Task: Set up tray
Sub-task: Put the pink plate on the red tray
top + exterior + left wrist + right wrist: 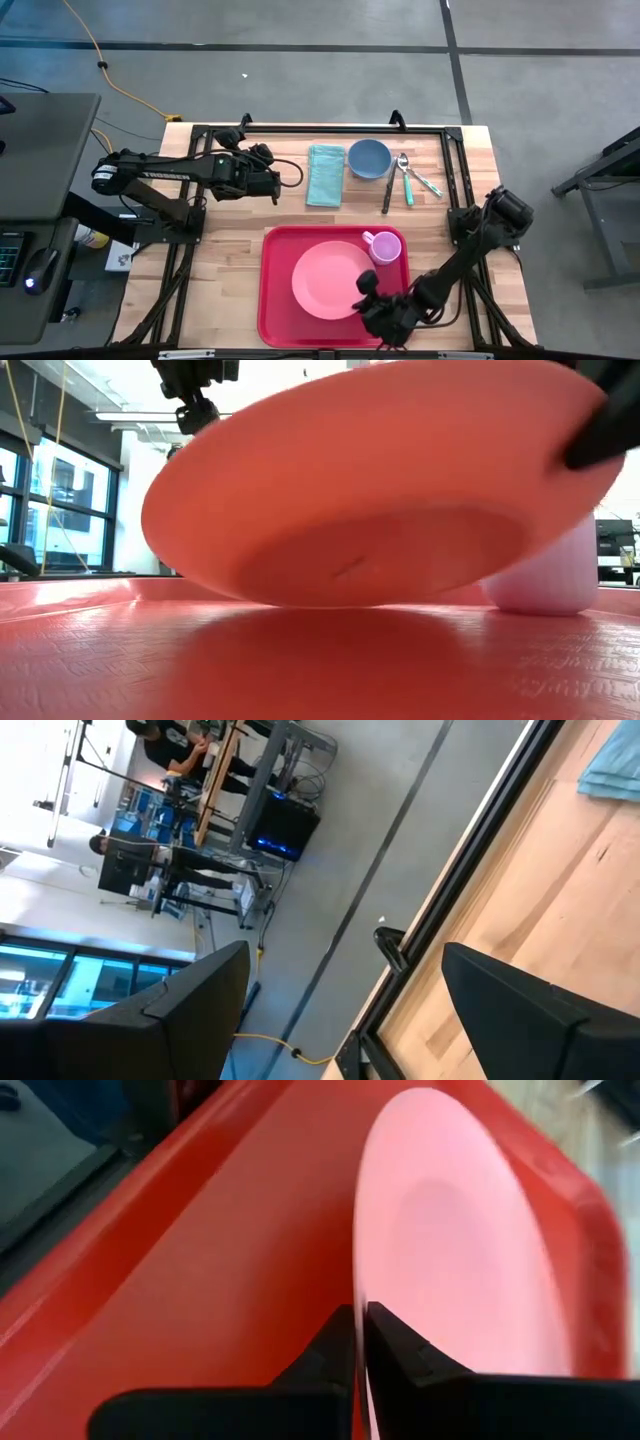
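- High view: the tray (275, 300) lies at the near edge of the counter (230, 250), between the two arms, with a pink plate (325, 280) and a small pink cup (383, 246) on it.
- The right claw (360, 1342) is clamped on the plate's near rim; the low view shows the plate (370, 500) tilted, one side raised off the tray floor (300, 670).
- Judgement: the step in hand is settling the plate flat on the tray. Lower the lifted side gently, keep the pinch firm until the base rests, and keep it from knocking the cup (545, 580) just beside it.
- The left claw (275, 183) waits with fingers apart over the far side of the counter, near the teal cloth (325, 175).
- Blue bowl (369, 158) and cutlery (405, 180) lie off the tray, at the far edge.
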